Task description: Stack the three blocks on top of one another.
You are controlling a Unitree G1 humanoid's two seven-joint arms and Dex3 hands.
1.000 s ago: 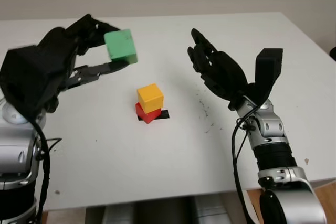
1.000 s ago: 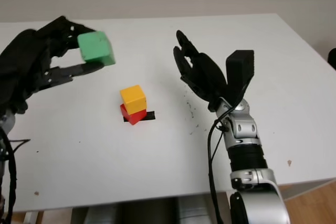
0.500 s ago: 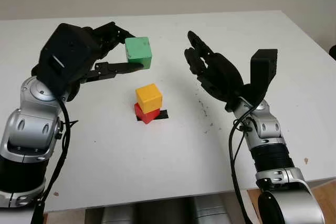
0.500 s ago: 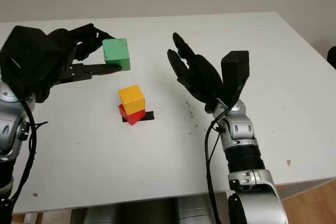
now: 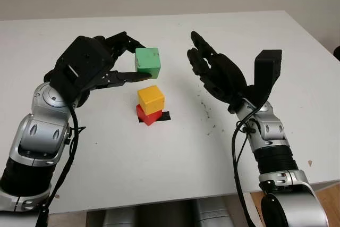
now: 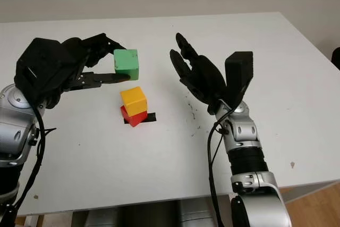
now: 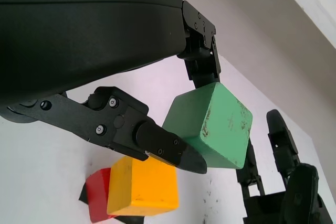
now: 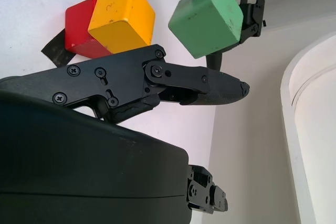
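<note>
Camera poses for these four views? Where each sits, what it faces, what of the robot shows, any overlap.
Left eye view: on the head, facing forward and down at the white table; left hand holds the green block above the yellow block on the red block; right hand open beside them.
Right eye view: same scene, set slightly to one side.
Left wrist view: at the left wrist, its fingers pinching the green block.
Right wrist view: at the right wrist, across its fingers.
All four share the three blocks.
</note>
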